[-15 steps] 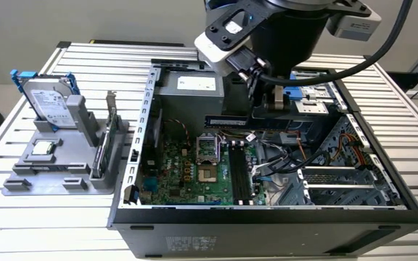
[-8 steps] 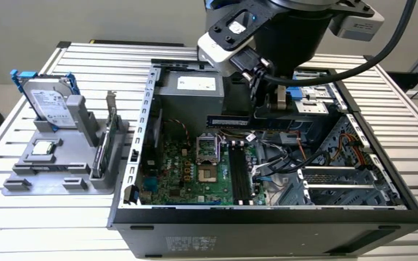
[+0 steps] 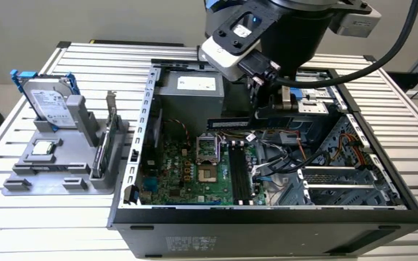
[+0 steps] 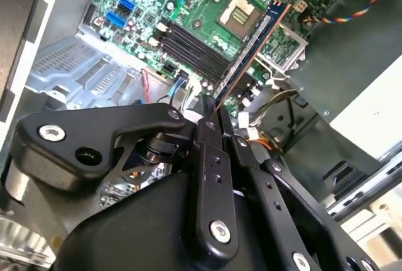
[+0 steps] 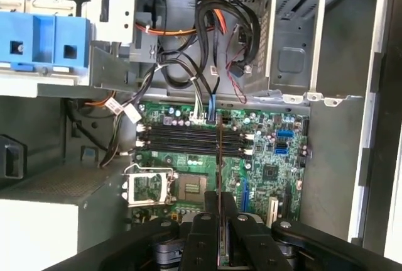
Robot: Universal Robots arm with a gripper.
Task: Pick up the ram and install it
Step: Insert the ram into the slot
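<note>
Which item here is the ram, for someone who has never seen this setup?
Find the open computer case in the exterior view. Above its green motherboard, the end effector grips the ram: a long, thin dark stick held level in the air, unlike the black slots fixed on the board.

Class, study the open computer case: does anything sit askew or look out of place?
The ram, held in the jaws above the motherboard, lies crosswise to the black slots rather than in line with them. Nothing else stands out.
</note>
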